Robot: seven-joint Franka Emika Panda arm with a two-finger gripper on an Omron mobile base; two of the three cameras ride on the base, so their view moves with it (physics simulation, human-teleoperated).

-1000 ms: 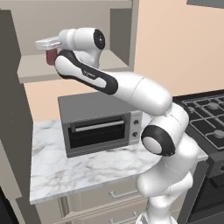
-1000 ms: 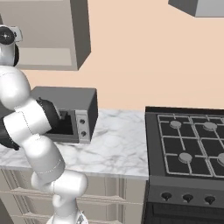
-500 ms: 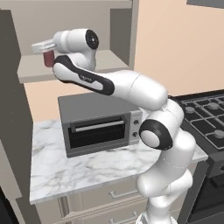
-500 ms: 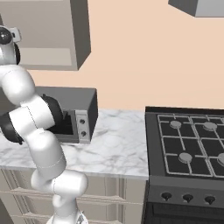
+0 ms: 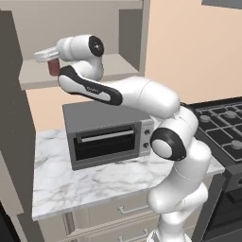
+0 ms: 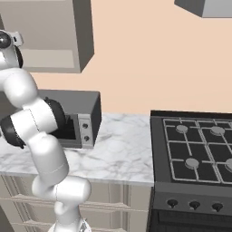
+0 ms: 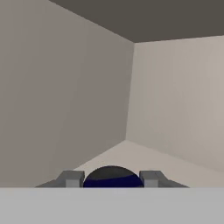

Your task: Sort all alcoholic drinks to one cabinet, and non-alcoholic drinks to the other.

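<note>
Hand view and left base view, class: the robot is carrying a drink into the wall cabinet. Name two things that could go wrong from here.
1. The fingers grip the drink only near its top, seen as a dark round shape between them; it could slip or tip when set on the shelf.
2. The arm reaches in close beside the cabinet side wall and could knock it.

Container (image 7: 112, 177) mostly hidden btwn fingers (image 7: 71, 178).
</note>
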